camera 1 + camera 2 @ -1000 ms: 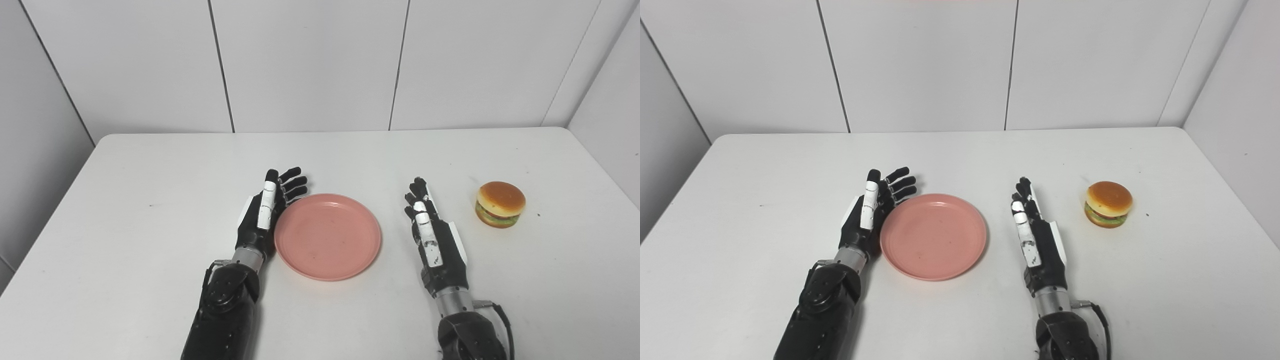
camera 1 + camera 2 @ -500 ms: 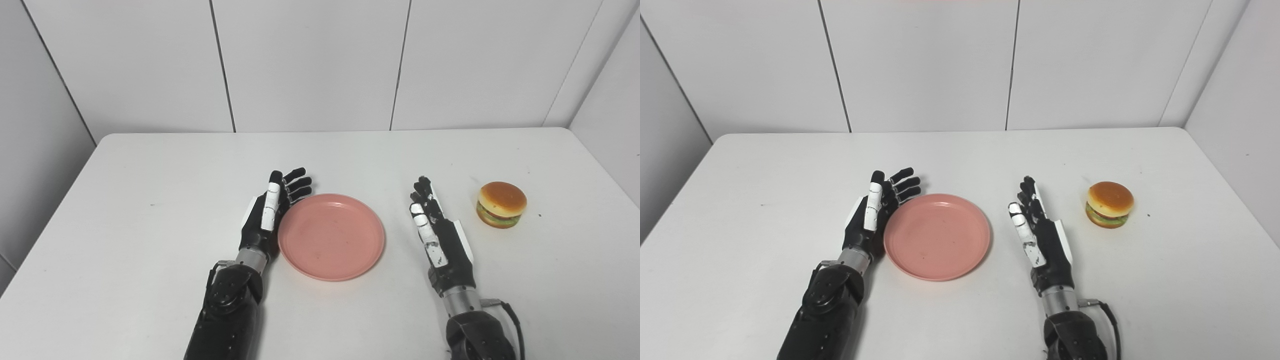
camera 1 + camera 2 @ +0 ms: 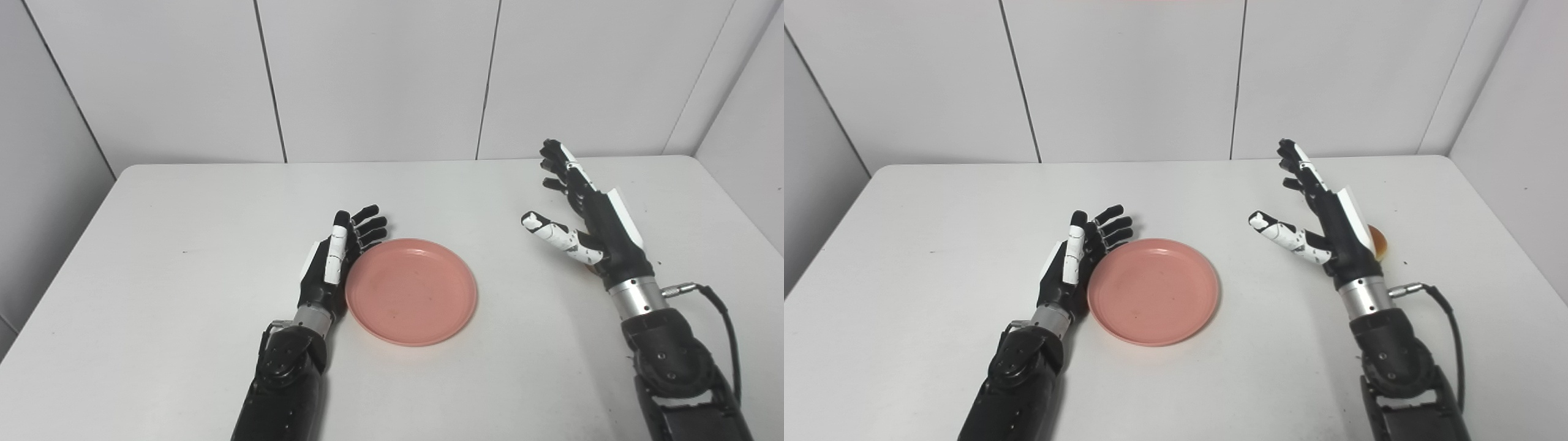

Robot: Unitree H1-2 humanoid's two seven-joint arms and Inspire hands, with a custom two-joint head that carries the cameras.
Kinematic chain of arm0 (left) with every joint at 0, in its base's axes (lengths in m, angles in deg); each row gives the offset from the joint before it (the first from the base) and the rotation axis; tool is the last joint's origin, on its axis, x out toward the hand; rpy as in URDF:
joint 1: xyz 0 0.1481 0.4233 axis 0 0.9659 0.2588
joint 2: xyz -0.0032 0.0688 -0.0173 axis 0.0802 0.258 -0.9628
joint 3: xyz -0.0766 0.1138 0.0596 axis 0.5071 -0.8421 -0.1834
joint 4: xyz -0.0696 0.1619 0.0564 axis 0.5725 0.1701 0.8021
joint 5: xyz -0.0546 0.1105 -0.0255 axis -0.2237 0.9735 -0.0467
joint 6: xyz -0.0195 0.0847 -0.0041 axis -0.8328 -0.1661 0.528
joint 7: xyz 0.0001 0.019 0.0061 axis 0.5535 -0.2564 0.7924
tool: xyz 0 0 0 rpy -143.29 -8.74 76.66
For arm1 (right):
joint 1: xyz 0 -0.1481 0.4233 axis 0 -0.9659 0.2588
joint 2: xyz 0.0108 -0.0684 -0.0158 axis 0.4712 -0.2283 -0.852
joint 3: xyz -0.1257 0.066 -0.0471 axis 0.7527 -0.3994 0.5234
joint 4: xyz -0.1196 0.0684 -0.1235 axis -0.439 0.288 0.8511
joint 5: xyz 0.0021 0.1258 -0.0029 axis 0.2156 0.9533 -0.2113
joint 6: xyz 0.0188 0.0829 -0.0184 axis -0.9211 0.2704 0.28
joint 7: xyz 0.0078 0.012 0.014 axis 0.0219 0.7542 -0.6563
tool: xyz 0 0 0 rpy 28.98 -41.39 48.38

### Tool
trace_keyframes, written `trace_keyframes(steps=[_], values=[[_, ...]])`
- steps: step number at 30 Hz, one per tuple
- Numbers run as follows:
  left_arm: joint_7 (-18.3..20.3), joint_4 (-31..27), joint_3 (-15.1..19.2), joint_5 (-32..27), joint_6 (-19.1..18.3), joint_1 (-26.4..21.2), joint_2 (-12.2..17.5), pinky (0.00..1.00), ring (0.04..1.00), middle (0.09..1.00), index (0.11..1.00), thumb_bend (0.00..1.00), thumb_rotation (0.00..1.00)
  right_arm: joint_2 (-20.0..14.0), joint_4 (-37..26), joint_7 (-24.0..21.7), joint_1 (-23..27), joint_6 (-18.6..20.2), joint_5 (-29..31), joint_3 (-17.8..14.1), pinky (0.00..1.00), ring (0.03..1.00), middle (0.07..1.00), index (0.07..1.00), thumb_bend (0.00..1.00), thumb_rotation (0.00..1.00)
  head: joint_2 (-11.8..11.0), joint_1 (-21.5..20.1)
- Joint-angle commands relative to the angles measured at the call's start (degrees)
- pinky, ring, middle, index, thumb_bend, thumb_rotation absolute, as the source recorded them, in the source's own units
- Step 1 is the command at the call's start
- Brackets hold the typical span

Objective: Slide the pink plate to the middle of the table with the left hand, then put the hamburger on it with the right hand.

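a: where is the round, shallow pink plastic plate [image 3: 411, 291] sitting?

b: it is lying flat near the middle of the white matte table [image 3: 184, 294], a little toward the near edge. its rim is smooth and raised, and nothing is lying in its well.

a: and the left hand [image 3: 334, 260]?

b: it is standing on edge at the plate's nine o'clock, palm facing the rim and apparently touching it. its fingers are spread and lightly curled, gripping nothing. i judge the slide is about finished.

a: the burger?

b: the small, glossy toy hamburger with a tan bun [image 3: 1377, 241] is sitting on the table at about three o'clock from the plate, well apart from it. only a sliver of bun is peeking out in the right eye view, and it is hidden in the left eye view.

a: hidden by what?

b: by the black and white right hand [image 3: 585, 214], which is hanging above the table with its fingers splayed wide, thumb pointing toward nine o'clock, and is holding nothing. the hamburger is lying just beyond it, toward three o'clock, so the right hand is by far the nearer one.

a: any long axis to mind?

b: no. it looks round and squat, so any approach angle should be working. the bun looks slick, so a loose grasp could be letting it slip.
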Motion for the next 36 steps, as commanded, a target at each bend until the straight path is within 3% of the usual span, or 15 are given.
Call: trace_keyframes(steps=[1, 7, 12, 20, 27, 31, 36], values=[[0.5, 0.9, 0.3, -0.2, 0.5, -0.9, 0.0, 0.80, 0.810, 0.790, 0.775, 0.86, 1.00, -1.9, -3.1, 0.2, 2.9, 2.4, -2.2, -1.1, 0.87, 0.915, 0.926, 0.924, 0.72, 0.67, 0.0, 0.1], [0.3, -0.1, 1.1, -0.2, -0.5, -0.6, 0.4, 0.80, 0.812, 0.797, 0.772, 0.85, 1.00, -8.0, -2.2, -4.3, 5.1, 6.8, -6.0, -0.1, 0.87, 0.916, 0.928, 0.927, 0.71, 0.61, -0.5, -4.8], [0.8, -0.5, 1.0, 0.2, -0.5, -0.4, 1.1, 0.79, 0.809, 0.798, 0.779, 0.84, 1.00, -9.1, -2.0, -5.3, 4.6, 8.7, -8.5, 0.3, 0.87, 0.917, 0.929, 0.925, 0.71, 0.58, -0.7, -6.6], [1.7, -0.1, 2.5, -1.3, -0.3, -0.4, 2.2, 0.82, 0.836, 0.820, 0.789, 0.84, 1.00, -11.6, 0.0, -8.3, 5.9, 13.2, -12.6, 2.3, 0.80, 0.906, 0.935, 0.913, 0.74, 0.56, -1.7, -15.0], [3.2, 0.2, 3.1, -2.0, -0.4, -0.8, 3.2, 0.80, 0.825, 0.816, 0.799, 0.80, 1.00, -12.8, 1.7, -10.0, 6.9, 14.8, -14.7, 2.8, 0.76, 0.879, 0.921, 0.901, 0.76, 0.50, -1.7, -16.2], [3.5, 0.5, 3.5, -2.4, -0.5, -1.0, 3.2, 0.78, 0.821, 0.811, 0.793, 0.83, 1.00, -14.9, 1.1, -12.0, 7.8, 18.1, -19.0, 4.2, 0.77, 0.886, 0.924, 0.908, 0.78, 0.52, -1.7, -16.6], [3.6, 0.7, 3.5, -2.6, -0.2, -1.1, 3.4, 0.77, 0.817, 0.808, 0.791, 0.82, 1.00, -17.0, 2.1, -12.7, 8.4, 17.6, -20.8, 4.8, 0.75, 0.877, 0.925, 0.904, 0.80, 0.50, -1.6, -17.0]])
